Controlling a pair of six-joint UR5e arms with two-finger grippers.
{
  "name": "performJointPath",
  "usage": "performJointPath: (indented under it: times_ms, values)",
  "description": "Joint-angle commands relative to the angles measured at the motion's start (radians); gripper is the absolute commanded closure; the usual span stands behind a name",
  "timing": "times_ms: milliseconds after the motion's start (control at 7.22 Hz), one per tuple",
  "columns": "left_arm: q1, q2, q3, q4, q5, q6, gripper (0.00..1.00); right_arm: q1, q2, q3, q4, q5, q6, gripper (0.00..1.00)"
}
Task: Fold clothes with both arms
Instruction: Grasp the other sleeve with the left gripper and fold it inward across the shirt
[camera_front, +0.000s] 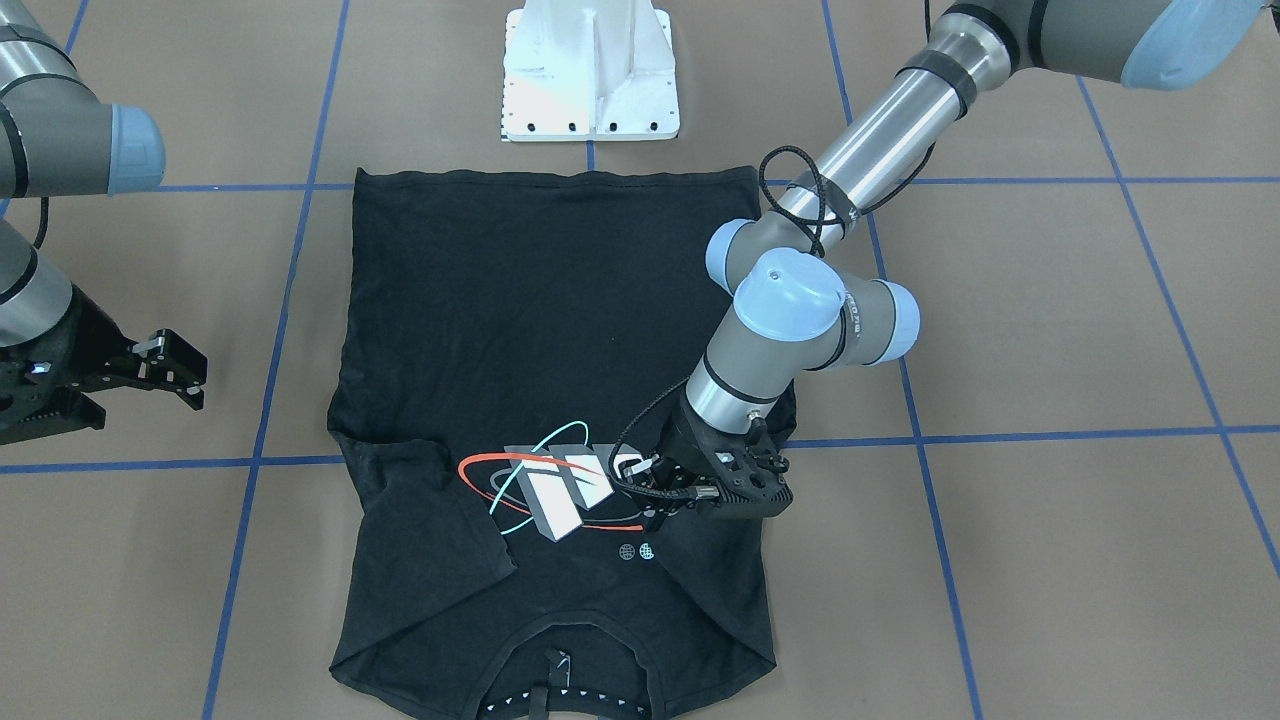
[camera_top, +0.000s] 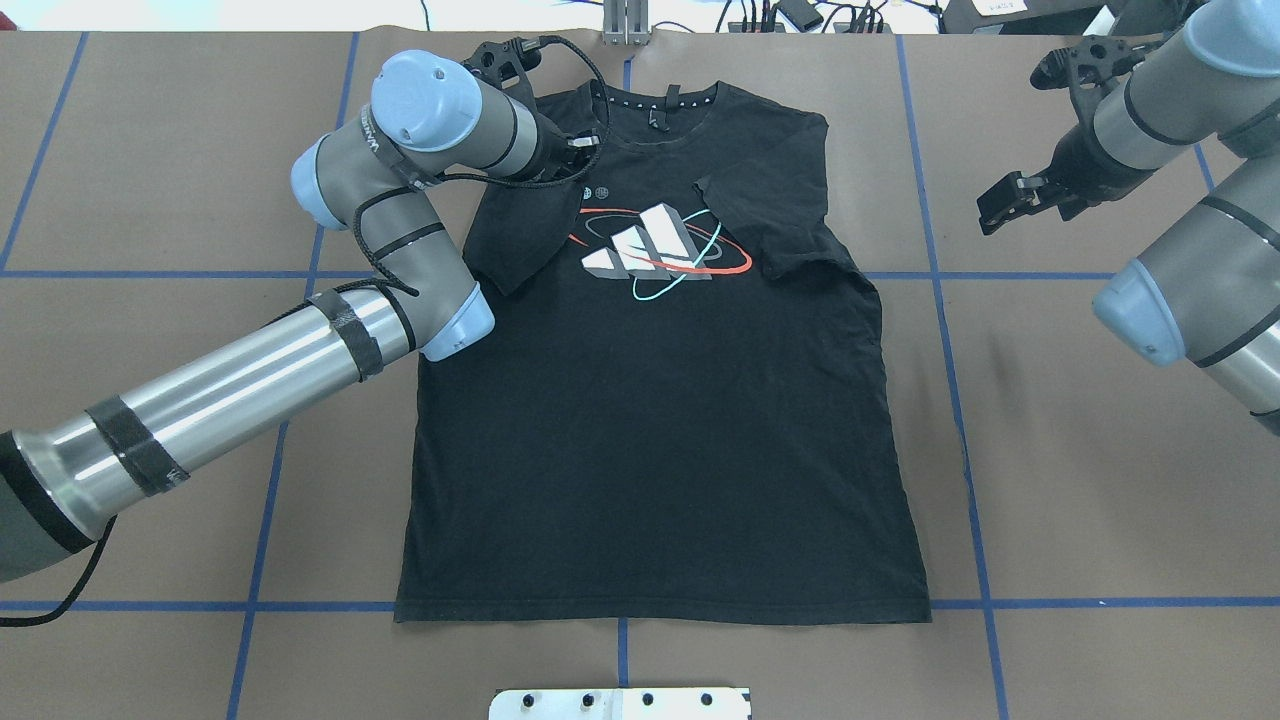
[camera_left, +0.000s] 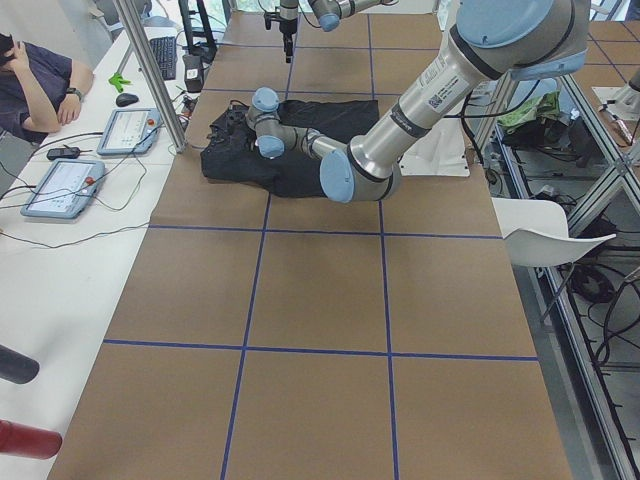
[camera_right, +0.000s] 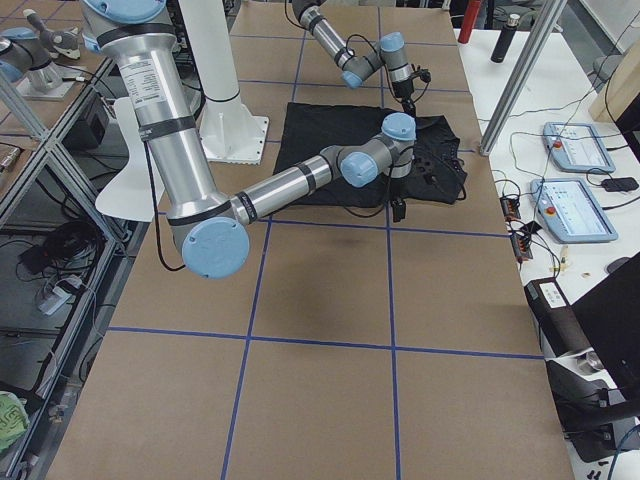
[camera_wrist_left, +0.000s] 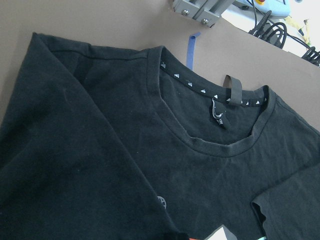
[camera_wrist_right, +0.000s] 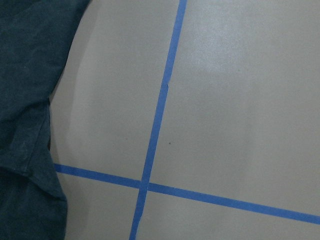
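The black T-shirt (camera_top: 640, 430) lies flat on the brown table (camera_top: 1100, 450), print (camera_top: 650, 250) up, with the collar (camera_wrist_left: 210, 90) at the far edge from the robot. Both sleeves are folded in over the chest – one (camera_top: 520, 230) on the left arm's side, one (camera_top: 780, 220) on the right. The left gripper (camera_front: 655, 515) hangs low over the shirt just beside the print, at the folded sleeve; I cannot tell whether its jaws are apart or together. The right gripper (camera_front: 180, 370) is off the cloth, over bare table beside a blue tape line (camera_wrist_right: 160, 110) – jaws apart, holding nothing.
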Motion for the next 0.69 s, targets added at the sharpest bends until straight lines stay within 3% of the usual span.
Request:
performJointPath:
  times_ms: [0, 277, 554]
  values:
    - [-0.001, -0.002, -0.007, -0.004, 0.009, 0.011, 0.0, -0.001, 0.001, -0.002, 0.0, 0.0, 0.002, 0.0]
    - [-0.004, 0.011, -0.071, 0.039, -0.012, 0.112, 0.0, -0.003, -0.002, 0.003, 0.0, 0.0, 0.029, 0.0]
    - [-0.007, 0.127, -0.273, 0.174, -0.095, 0.224, 0.0, -0.042, -0.02, 0.044, 0.026, -0.002, 0.153, 0.0]
